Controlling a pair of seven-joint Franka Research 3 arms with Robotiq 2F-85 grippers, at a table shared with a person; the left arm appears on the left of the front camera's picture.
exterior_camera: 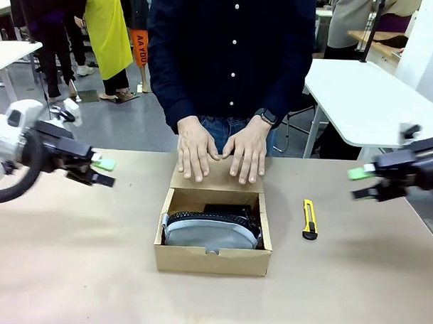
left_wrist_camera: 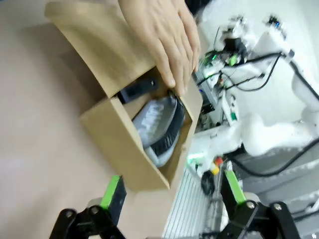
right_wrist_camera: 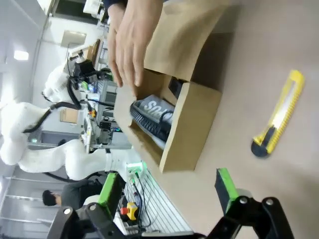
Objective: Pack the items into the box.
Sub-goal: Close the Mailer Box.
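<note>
We log the box mid-table, its lid flap folded back at 12 o'clock under the person's hands. Inside lies the grey pouch, with the stapler at its 12 o'clock. The utility knife lies at the box's 3 o'clock. The left gripper hovers at 10 o'clock and the right gripper at 2 o'clock, both with jaws spread and empty.

Brown cardboard box open, flap folded back; grey pouch inside at front, black stapler behind.
</note>
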